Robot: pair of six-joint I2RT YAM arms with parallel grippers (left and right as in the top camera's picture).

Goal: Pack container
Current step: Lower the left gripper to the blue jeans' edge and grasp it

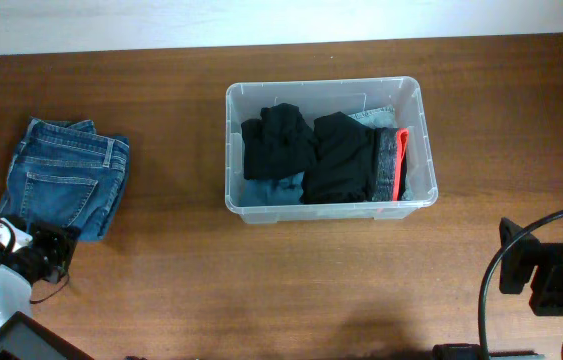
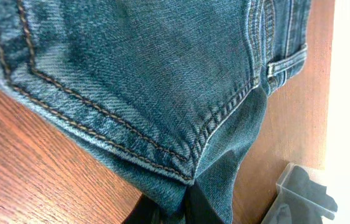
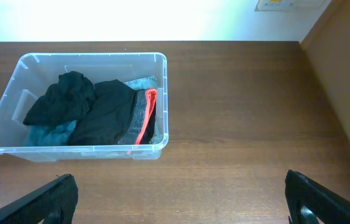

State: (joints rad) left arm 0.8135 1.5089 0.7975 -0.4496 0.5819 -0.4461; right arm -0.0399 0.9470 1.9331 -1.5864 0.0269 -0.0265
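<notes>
Denim pickup going on: pinching a corner of the jeans (image 1: 61,180) at lower left of the overhead frame with the left gripper (image 1: 51,252), jaws nearly together on the hem; keeping the right gripper (image 3: 178,186) parked at lower right, jaws spread wide on nothing; aiming for the container (image 1: 321,83) sitting mid-frame, well apart from the jeans, already carrying black clothes (image 1: 281,140) and a grey piece (image 1: 389,160) with a red band; next, letting go of the jeans where they lie, then gripping them again, minding trailing fabric.
</notes>
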